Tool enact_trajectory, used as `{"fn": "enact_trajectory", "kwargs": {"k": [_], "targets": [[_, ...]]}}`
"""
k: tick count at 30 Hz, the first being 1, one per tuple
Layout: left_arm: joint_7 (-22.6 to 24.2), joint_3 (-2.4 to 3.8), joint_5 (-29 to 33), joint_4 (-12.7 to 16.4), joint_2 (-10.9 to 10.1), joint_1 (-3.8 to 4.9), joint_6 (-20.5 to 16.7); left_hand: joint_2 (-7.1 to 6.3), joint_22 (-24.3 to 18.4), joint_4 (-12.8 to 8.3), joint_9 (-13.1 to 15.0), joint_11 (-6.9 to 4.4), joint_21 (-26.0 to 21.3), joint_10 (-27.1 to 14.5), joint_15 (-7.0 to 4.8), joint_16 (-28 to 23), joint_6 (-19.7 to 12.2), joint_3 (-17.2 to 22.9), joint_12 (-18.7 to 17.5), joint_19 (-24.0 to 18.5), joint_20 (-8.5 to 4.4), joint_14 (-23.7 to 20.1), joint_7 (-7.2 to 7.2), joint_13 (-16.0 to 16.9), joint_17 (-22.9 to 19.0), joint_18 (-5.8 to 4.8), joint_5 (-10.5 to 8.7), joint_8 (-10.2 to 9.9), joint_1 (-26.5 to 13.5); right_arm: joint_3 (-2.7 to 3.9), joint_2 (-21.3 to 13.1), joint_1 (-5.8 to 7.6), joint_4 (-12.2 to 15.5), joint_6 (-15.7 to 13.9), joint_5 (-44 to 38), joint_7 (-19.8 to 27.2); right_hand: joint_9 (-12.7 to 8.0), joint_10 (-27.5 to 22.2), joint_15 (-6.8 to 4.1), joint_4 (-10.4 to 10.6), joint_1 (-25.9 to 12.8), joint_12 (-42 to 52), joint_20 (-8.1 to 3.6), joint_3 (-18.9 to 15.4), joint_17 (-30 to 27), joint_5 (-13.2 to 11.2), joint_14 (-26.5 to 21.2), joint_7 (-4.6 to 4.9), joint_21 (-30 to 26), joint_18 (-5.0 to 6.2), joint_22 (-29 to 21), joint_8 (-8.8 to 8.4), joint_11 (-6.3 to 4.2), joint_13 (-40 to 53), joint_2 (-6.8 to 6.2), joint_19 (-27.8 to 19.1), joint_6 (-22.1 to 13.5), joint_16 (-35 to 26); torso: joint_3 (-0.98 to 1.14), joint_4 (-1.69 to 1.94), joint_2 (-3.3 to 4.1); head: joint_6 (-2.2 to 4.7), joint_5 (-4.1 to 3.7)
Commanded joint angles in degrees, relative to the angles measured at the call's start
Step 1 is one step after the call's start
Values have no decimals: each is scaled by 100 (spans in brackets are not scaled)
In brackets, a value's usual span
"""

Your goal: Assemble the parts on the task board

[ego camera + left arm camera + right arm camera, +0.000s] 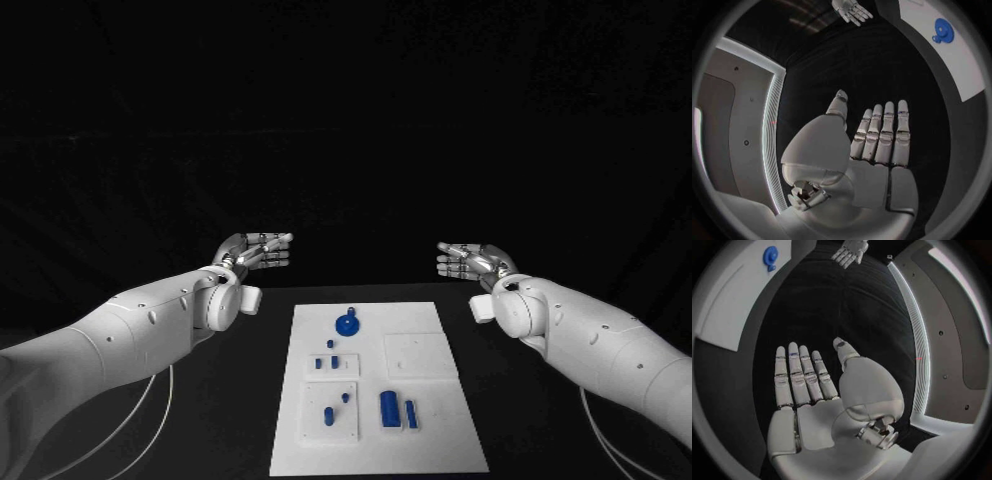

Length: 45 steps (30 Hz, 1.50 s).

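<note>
The white task board (418, 440) lies in the middle of the black table. On it sit a round blue part (348, 323) at the far end, small blue pegs (330, 362) in the middle, and a blue cylinder (388, 407) with a thinner blue bar (411, 414) nearer me. My left hand (257, 251) is raised beyond the board's far left corner, fingers straight and apart, holding nothing. My right hand (470, 260) mirrors it beyond the far right corner, also empty. The left wrist view shows the flat left hand (879, 140), the round blue part (943, 30) and the right hand (852, 10). The right wrist view shows the flat right hand (804, 375) and the left hand (849, 251).
The black table (231, 400) spreads on both sides of the board. Thin white cables (144, 420) (606, 440) hang beside my left arm and by my right arm. Beyond the hands the background is dark.
</note>
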Motion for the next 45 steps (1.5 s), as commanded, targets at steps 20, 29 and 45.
{"fn": "enact_trajectory", "kwargs": {"k": [20,29,45], "targets": [[336,218,135,1276,-398,-201,-1023,-139,-411,-105,-336,-724,-397,-5681,-737,-377,-5038,703,-338,-5423,-1065,-5663,-732,-335,-366,-519,-727,-378,-7341,-547,-380,185,1436,-1064,936,712,-331,-5660,-834,351,-6726,-366,-1199,-174,-350,-2042,-5848,-778,-373,-710,-377,-353,-868,-334,-337,-4744,-4946,-385,-92,49,179,269,1],[587,476,148,3001,-1026,-430,-2258,-139,-411,-105,-336,-724,-397,-5681,-737,-377,-5038,703,-338,-5423,-1065,-5663,-732,-335,-366,-519,-727,-378,-7341,-1213,-944,403,3162,-2397,1635,1297,-331,-5660,-834,351,-6726,-366,-1199,-174,-350,-2042,-5848,-778,-373,-710,-377,-353,-868,-334,-337,-4744,-4946,-385,-92,49,179,269,1],[804,698,158,4488,-1566,-627,-3322,-139,-411,-105,-336,-724,-397,-5681,-737,-377,-5038,703,-338,-5423,-1065,-5663,-732,-335,-366,-519,-727,-378,-7341,-1788,-1432,592,4653,-3549,2239,1803,-331,-5660,-834,351,-6726,-366,-1199,-174,-350,-2042,-5848,-778,-373,-710,-377,-353,-868,-334,-337,-4744,-4946,-385,-92,49,179,269,1]]}}
